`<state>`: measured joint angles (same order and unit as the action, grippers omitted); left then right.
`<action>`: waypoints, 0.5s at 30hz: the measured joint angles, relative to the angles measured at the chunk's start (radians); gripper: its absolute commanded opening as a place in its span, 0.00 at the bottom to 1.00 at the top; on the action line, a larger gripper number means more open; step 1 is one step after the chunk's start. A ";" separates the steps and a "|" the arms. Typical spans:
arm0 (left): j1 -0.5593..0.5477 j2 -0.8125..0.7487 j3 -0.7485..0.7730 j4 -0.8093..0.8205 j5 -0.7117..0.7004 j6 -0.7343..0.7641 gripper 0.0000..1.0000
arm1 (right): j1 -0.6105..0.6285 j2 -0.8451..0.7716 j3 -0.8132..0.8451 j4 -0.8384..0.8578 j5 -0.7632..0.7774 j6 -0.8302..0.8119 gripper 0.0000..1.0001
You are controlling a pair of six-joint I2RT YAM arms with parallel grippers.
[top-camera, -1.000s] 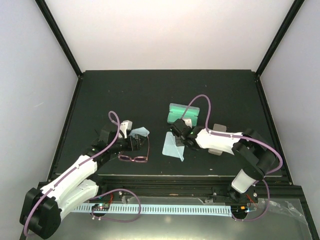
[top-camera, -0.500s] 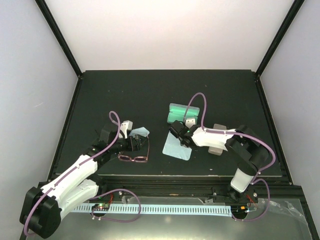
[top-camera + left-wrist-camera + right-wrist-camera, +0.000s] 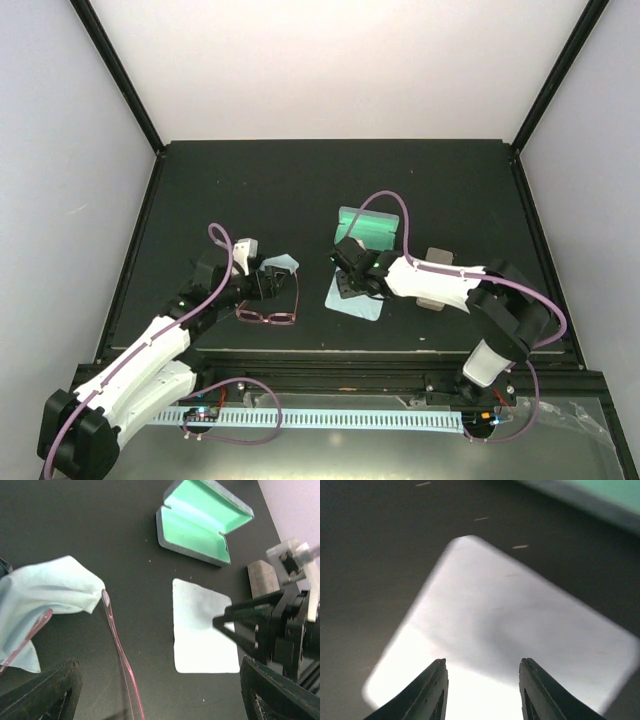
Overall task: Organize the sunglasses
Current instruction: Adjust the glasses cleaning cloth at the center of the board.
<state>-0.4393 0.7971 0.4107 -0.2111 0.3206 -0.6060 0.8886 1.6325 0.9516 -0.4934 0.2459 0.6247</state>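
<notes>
The left fingers (image 3: 157,682) stand wide apart with nothing clamped. In the left wrist view one thin pink temple of the sunglasses (image 3: 118,647) runs along the counter (image 3: 100,525) between them. The right fingers (image 3: 482,682) are also apart, poised over a flat light blue cloth (image 3: 510,625) and gripping nothing.

Counted from the top view: one pair of sunglasses (image 3: 268,318), two cloths, two cases. The pink-maroon frame lies at 6 o'clock of the left fingers (image 3: 272,287), with one temple unfolded toward 12 o'clock. Its tip meets the crumpled cloth (image 3: 281,264), which sits at 12 o'clock of those fingers. The flat cloth (image 3: 358,301) lies under the right fingers (image 3: 346,288). The open case (image 3: 367,228) with its green lining is at 1 o'clock of them, and the closed grey-beige case (image 3: 436,254) at 3 o'clock is partly hidden by the right arm.

Only the left wrist view shows the second temple lying on top of the crumpled cloth (image 3: 50,587). The right wrist view shows only cloth, counter and a sliver of the open case (image 3: 590,495).
</notes>
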 measured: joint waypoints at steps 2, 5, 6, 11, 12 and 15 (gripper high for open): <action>0.000 -0.021 0.005 -0.008 -0.023 0.000 0.87 | 0.019 0.009 0.015 0.026 -0.088 -0.026 0.41; 0.000 -0.040 0.013 -0.018 -0.049 0.000 0.87 | 0.044 0.052 0.049 0.060 -0.187 -0.055 0.40; 0.000 -0.045 0.014 -0.023 -0.056 0.000 0.87 | 0.051 0.071 0.059 0.069 -0.212 -0.063 0.40; 0.000 -0.047 0.014 -0.042 -0.076 0.001 0.87 | 0.074 0.148 0.085 0.090 -0.303 -0.084 0.38; 0.000 -0.047 0.014 -0.044 -0.078 0.001 0.87 | 0.076 0.158 0.086 0.090 -0.310 -0.085 0.38; 0.000 -0.047 0.014 -0.048 -0.083 0.001 0.87 | 0.082 0.168 0.088 0.087 -0.311 -0.085 0.37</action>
<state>-0.4393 0.7502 0.4252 -0.2596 0.2379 -0.6048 0.9703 1.8004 1.0397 -0.4061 -0.0650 0.5400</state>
